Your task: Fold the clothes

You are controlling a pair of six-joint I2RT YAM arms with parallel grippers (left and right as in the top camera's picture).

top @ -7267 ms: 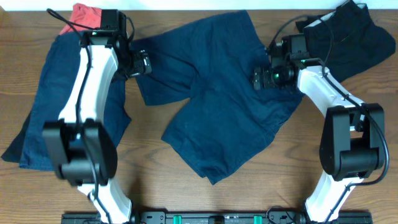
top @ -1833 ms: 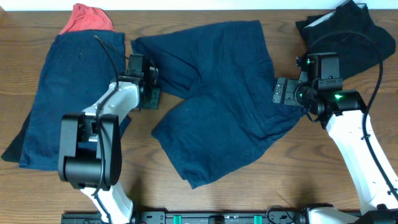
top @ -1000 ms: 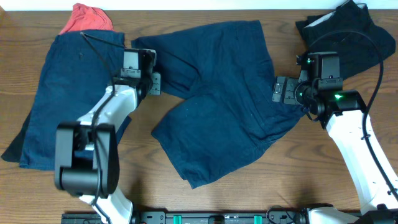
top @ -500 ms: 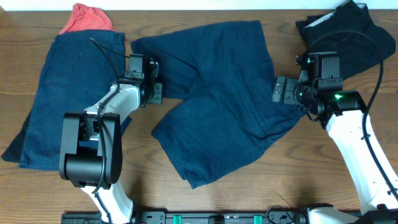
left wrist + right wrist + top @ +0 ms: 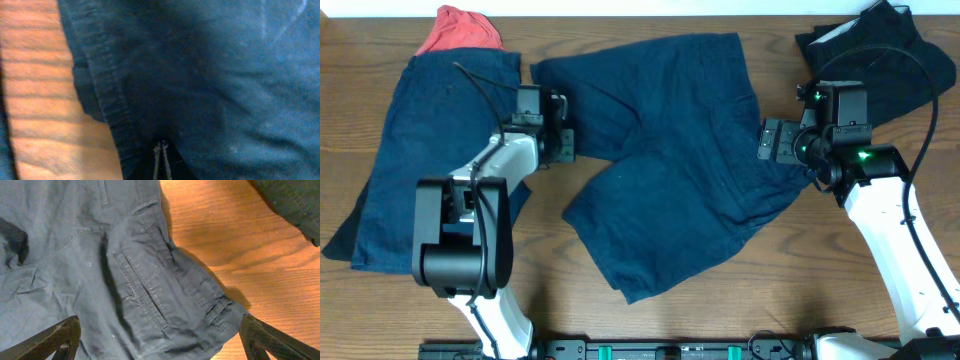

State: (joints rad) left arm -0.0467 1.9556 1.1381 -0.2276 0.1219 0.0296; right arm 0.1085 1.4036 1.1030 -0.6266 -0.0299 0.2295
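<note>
Navy shorts (image 5: 660,150) lie spread across the middle of the table. My left gripper (image 5: 563,145) is at their left edge. In the left wrist view its two thin fingertips (image 5: 161,146) are shut together, low over the dark cloth (image 5: 225,90) beside a seam, with no fold visible between them. My right gripper (image 5: 772,140) hangs at the shorts' right edge. It is open, and its fingers (image 5: 55,340) straddle the waistband corner and back pocket (image 5: 145,295) without touching them.
More navy clothes (image 5: 430,150) lie in a pile at the left under the left arm, with a red cloth (image 5: 460,28) behind them. Black clothes (image 5: 880,50) sit at the back right. Bare wood (image 5: 250,245) shows to the right of the shorts.
The left gripper has come down to the shorts' left edge and closed. The right arm and the shorts have not moved in the last second.
</note>
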